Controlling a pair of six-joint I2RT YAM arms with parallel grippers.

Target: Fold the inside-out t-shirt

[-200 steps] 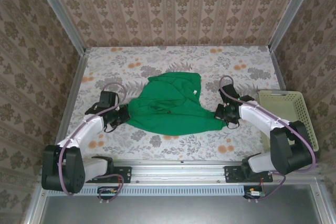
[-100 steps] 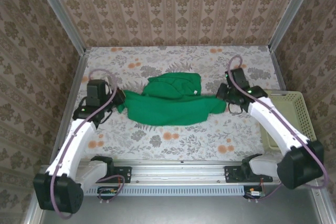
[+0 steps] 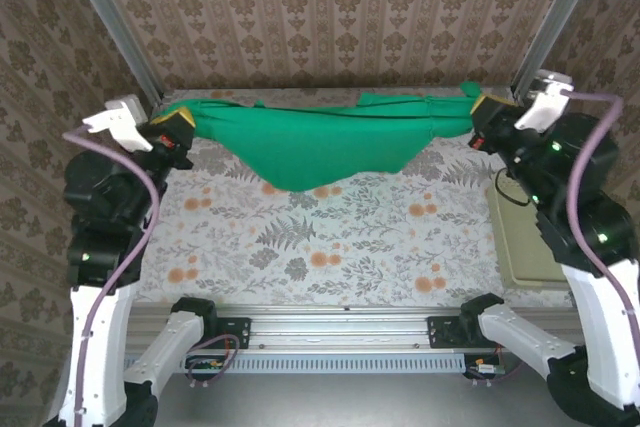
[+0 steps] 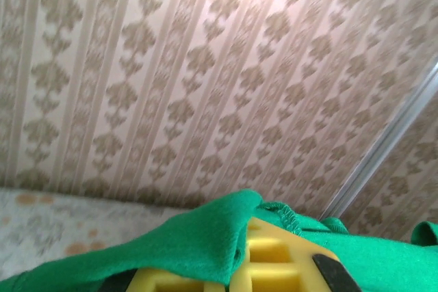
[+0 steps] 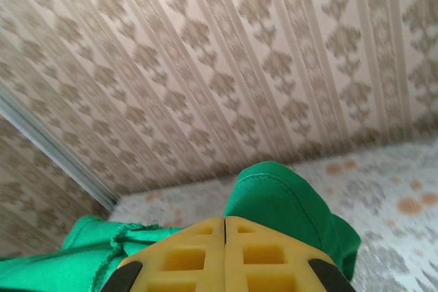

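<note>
White arms [image 3: 112, 349], yellow fingers [image 5: 205, 237], purple cables [image 3: 86, 332]

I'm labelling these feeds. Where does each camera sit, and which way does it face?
Top external: above and behind the arms, looking down on the table; the left gripper and right gripper are shut on the t-shirt, stretched between them.
Left wrist: on the left arm, tilted up at the wall; its yellow fingers pinch the t-shirt.
Right wrist: on the right arm, facing wall and table; its closed yellow fingers show.
Shared: all three show the t-shirt.
</note>
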